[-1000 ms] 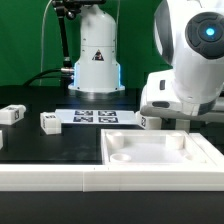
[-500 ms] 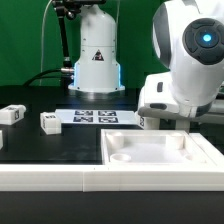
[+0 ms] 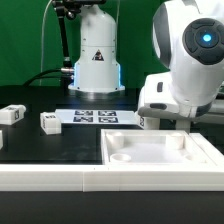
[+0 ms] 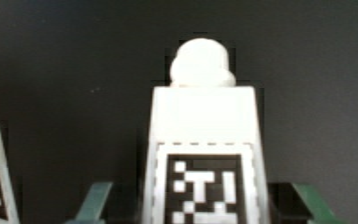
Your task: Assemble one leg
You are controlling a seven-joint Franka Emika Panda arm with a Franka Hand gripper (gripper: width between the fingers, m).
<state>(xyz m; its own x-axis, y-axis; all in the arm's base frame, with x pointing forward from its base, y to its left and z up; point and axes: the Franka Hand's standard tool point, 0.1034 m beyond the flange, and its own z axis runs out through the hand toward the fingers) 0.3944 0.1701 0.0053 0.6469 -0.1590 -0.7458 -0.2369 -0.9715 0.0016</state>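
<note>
Claw: the gripper (image 4: 202,208) straddles the leg (image 4: 206,120) with a green finger (image 4: 98,200) on each side. Thin dark gaps show, so a firm pinch cannot be told.
Leg: over the dark table, seemingly just behind the white panel (image 3: 205,150).
Done: leg reached.
Left: seating it in a panel corner; the near recess (image 3: 120,152) is bare.

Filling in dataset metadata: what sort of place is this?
Most likely a robotics lab bench. A white robot arm works over a black table, a green backdrop hangs behind, and a marker board of printed tags lies on the table.
</note>
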